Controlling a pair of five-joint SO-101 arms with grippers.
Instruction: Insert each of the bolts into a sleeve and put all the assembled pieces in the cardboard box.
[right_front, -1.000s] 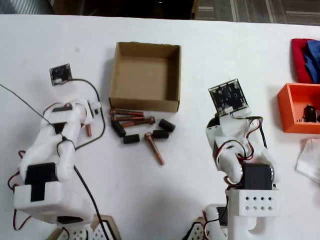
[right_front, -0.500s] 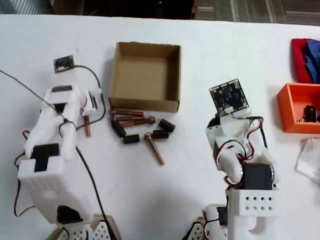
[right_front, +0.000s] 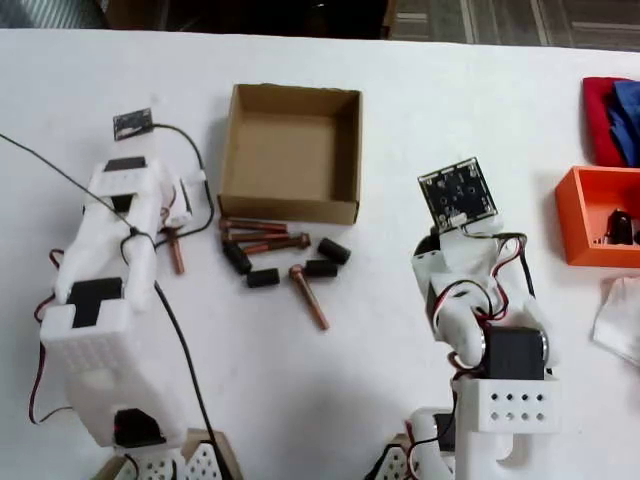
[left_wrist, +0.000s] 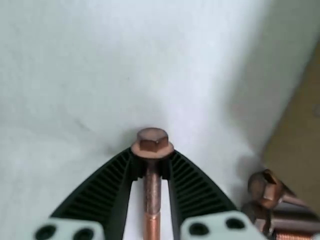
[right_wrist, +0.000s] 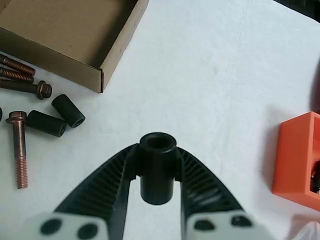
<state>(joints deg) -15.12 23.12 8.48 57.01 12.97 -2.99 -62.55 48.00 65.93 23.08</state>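
Left gripper has a copper bolt pinched tight between its ribbed black fingers. The hex head pokes out just past the tips, and the threaded shank runs back between the jaws toward the wrist. From above, that bolt sits at the front end of the left arm over the white table, though whether it touches the surface I cannot tell. Just off this gripper's side, toward the other arm, three loose bolts lie side by side along the front wall of the cardboard box, and two of their heads show close by the fingers. A little farther on, four loose sleeves and a lone bolt are scattered near the box. Over to the right gripper: it is clamped on a black sleeve, with the open bore end sticking out beyond the fingertips. Ahead of it, on the left arm's side, lie the sleeves, the bolts and the box corner. On its opposite side, well apart, stands an orange bin.
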